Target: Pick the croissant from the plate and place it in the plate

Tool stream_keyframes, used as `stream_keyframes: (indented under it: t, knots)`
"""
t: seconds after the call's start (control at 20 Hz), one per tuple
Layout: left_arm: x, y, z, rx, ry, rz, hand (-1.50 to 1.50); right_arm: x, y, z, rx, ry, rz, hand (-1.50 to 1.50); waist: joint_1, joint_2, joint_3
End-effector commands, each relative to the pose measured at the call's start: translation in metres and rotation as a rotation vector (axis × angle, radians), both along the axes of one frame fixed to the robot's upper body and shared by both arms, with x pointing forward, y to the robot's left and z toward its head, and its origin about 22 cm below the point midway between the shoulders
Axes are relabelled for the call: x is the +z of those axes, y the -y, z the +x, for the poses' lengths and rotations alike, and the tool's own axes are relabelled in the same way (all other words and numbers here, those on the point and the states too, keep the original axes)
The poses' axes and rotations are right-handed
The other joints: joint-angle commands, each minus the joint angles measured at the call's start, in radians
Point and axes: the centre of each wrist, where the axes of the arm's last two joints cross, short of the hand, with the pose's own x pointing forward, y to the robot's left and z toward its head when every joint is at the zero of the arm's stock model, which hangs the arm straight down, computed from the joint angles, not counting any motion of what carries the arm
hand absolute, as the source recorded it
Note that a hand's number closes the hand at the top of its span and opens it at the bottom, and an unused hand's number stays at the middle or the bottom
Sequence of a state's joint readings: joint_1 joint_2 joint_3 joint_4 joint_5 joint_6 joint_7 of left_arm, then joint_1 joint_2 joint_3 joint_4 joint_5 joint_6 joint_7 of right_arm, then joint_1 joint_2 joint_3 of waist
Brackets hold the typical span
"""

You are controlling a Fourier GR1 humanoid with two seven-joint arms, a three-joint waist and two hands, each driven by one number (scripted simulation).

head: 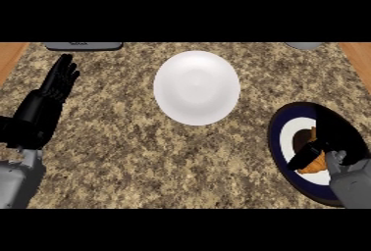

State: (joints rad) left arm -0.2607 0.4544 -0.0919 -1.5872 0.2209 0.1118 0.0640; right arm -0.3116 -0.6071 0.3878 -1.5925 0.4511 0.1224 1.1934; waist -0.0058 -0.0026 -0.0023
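Note:
A brown croissant lies on the white centre of a dark blue-rimmed plate at the right edge of the counter. My right hand is down over it, thumb on its left side and fingers curled over its right, hiding most of the pastry. An empty white plate sits in the middle of the counter toward the back, well apart from the blue one. My left hand rests open at the far left with fingers up.
The counter top is speckled granite with wooden strips at both upper corners. A flat grey object lies at the back left edge. Another grey item peeks in at the back right.

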Motion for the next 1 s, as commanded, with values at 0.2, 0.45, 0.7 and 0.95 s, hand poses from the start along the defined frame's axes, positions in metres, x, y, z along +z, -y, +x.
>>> stream_keyframes:
  t: [0.2,0.45,0.7,0.95]
  knots:
    - [0.003,-0.006,0.004,0.009,0.002,-0.007,0.00,-0.010,0.003,-0.008,-0.189,-0.203,-0.104,-1.50,-0.003,0.000,0.000]
    - [0.005,-0.008,-0.003,0.000,0.001,-0.004,0.00,-0.030,0.028,0.000,-0.220,-0.243,-0.067,-1.50,0.011,0.002,0.002]
    - [0.006,-0.007,0.000,-0.014,-0.010,0.001,0.00,-0.038,0.030,-0.021,-0.199,-0.250,-0.030,-1.50,0.001,0.000,0.002]
    - [0.008,-0.016,0.001,0.007,0.013,0.010,0.00,-0.060,0.041,-0.012,-0.242,-0.292,-0.048,-1.50,0.009,0.003,0.002]
